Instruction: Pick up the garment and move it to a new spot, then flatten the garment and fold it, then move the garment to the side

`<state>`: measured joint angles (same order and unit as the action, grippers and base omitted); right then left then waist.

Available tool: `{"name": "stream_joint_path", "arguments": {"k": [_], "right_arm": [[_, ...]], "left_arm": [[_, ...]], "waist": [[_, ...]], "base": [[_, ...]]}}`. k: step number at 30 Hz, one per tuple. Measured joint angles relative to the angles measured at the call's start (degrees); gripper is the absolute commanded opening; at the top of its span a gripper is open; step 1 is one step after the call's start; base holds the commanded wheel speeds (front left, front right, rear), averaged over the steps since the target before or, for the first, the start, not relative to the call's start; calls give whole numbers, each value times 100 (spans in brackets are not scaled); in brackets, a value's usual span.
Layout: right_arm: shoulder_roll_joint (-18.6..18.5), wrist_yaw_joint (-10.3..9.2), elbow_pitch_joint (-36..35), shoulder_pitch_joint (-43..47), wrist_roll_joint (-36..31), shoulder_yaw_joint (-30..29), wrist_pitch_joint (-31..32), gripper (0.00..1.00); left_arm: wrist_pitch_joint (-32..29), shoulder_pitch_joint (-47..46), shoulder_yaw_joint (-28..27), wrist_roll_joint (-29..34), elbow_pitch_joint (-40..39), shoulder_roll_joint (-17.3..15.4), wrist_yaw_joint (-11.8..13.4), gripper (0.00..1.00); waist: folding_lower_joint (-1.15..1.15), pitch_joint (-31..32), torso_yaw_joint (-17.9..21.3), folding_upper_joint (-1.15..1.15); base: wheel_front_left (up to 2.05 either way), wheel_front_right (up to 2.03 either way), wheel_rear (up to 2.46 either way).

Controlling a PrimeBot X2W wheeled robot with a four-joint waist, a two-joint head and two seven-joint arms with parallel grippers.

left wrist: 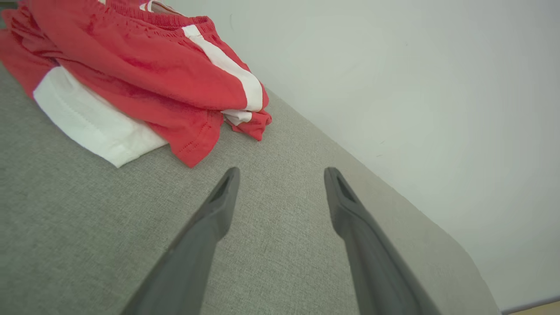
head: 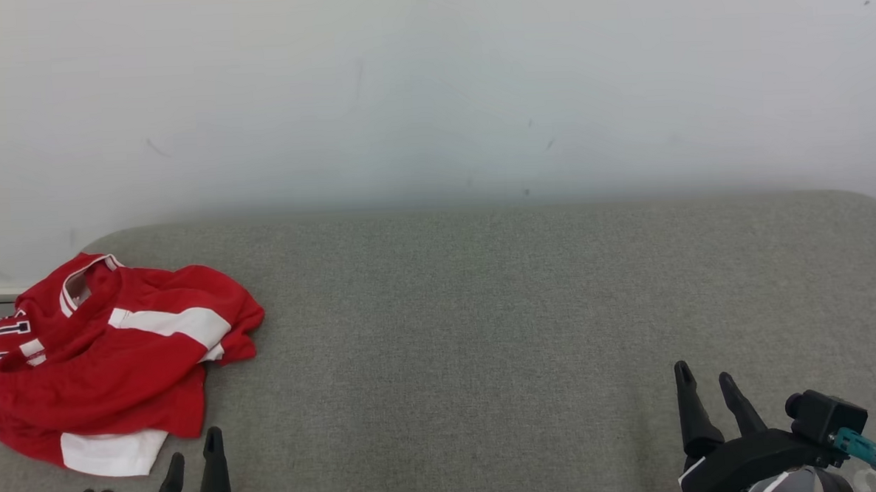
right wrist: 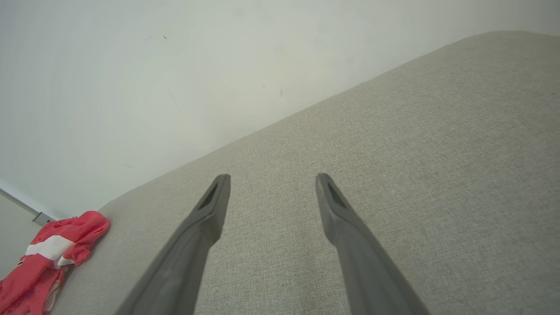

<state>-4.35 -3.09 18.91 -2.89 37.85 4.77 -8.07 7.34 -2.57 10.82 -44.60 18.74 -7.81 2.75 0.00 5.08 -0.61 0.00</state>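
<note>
The crumpled red garment with white bands [head: 117,356] lay heaped at the left end of the grey woven-fabric table [head: 486,332]. The head view caught dark-edged white characters [head: 13,329] on its far-left fold, too small to read, near a striped collar [head: 77,280], while the left wrist view gave the stitched hems [left wrist: 192,146] close up. The left gripper [head: 194,445] stood released and empty just beside the garment's near edge; the right gripper [head: 704,372], equally spread and empty, sat well apart over bare fabric

Bright even light, soft faint shadows, wrist views warped at edges
</note>
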Motion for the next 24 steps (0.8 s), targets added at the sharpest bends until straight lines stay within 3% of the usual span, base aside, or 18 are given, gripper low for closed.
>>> {"name": "stream_joint_path", "arguments": {"k": [24], "right_arm": [[-9, -304, -25, -3, -2063, 423, -205, 100]], "left_arm": [[2, -164, 915, 2020, -71, -466, 331, 100]], "waist": [[0, 181, -58, 0]], "base": [[0, 0, 0]]}}
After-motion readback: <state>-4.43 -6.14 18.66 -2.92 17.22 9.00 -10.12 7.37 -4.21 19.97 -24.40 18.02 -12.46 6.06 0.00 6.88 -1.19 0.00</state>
